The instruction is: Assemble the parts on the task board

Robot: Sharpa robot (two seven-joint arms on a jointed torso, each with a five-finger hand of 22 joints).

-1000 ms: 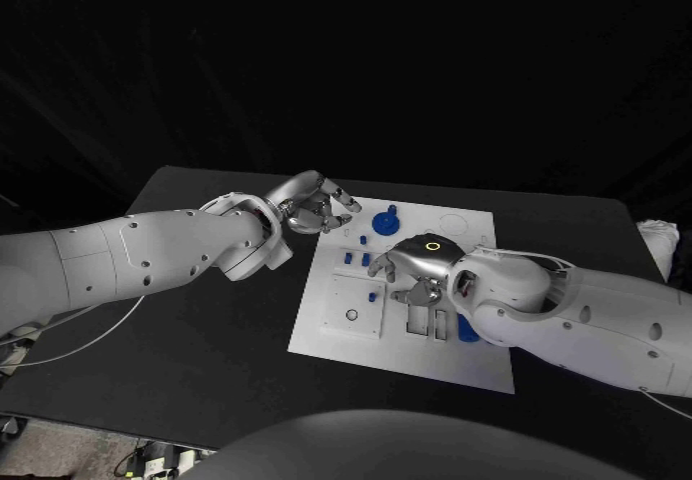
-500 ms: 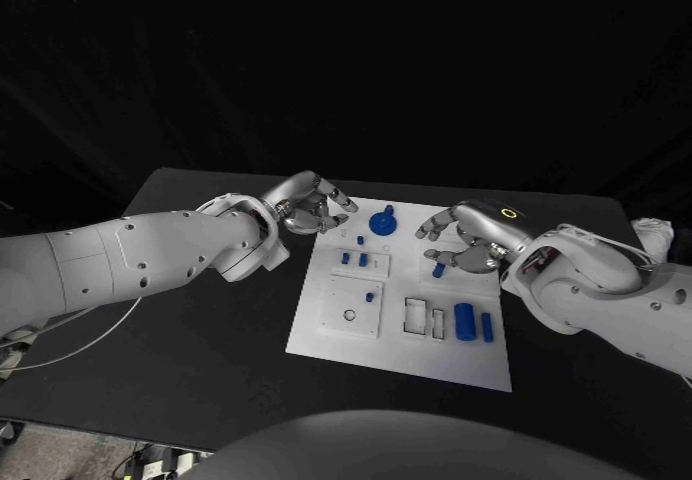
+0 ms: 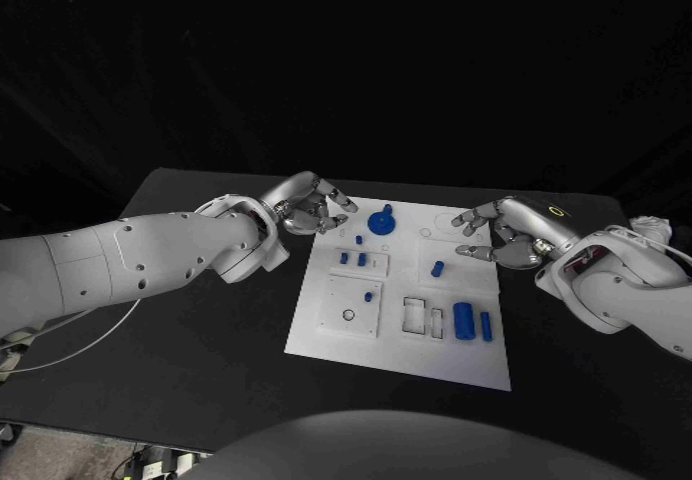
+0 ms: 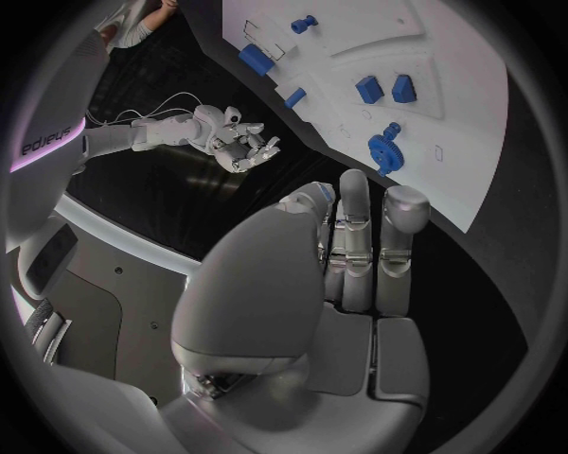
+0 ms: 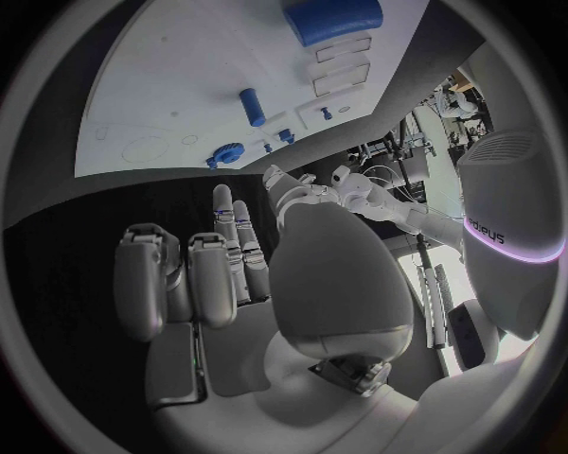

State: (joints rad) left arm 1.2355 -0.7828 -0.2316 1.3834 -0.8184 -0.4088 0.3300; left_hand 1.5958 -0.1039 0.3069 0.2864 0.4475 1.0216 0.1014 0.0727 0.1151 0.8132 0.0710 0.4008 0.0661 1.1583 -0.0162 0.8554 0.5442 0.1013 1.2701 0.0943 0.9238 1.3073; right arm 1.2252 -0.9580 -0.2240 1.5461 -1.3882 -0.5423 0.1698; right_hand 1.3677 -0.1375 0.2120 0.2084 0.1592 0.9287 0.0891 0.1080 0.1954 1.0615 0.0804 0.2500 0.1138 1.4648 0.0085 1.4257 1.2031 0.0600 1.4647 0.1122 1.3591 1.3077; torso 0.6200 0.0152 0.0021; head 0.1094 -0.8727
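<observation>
Left robot hand (image 4: pixel 344 284) empty, task board (image 3: pixel 408 290) beside

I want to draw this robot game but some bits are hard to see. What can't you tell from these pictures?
- Head view: the left hand covers the far left corner of the task board; anything beneath is hidden.
- Head view: the small blue parts are too tiny to tell their shapes.
- Right wrist view: the big blue part is cut off at the circle's rim.
- Left wrist view: the right hand is too small to judge its fingers.

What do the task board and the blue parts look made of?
Task board: looks like matte white plastic or painted sheet; flat, even, no glare, crisp cut-outs. Blue parts, e.g. the round knobbed one: probably moulded or printed plastic; uniform saturated colour, dull sheen. Neither can be confirmed from looks alone.
</observation>
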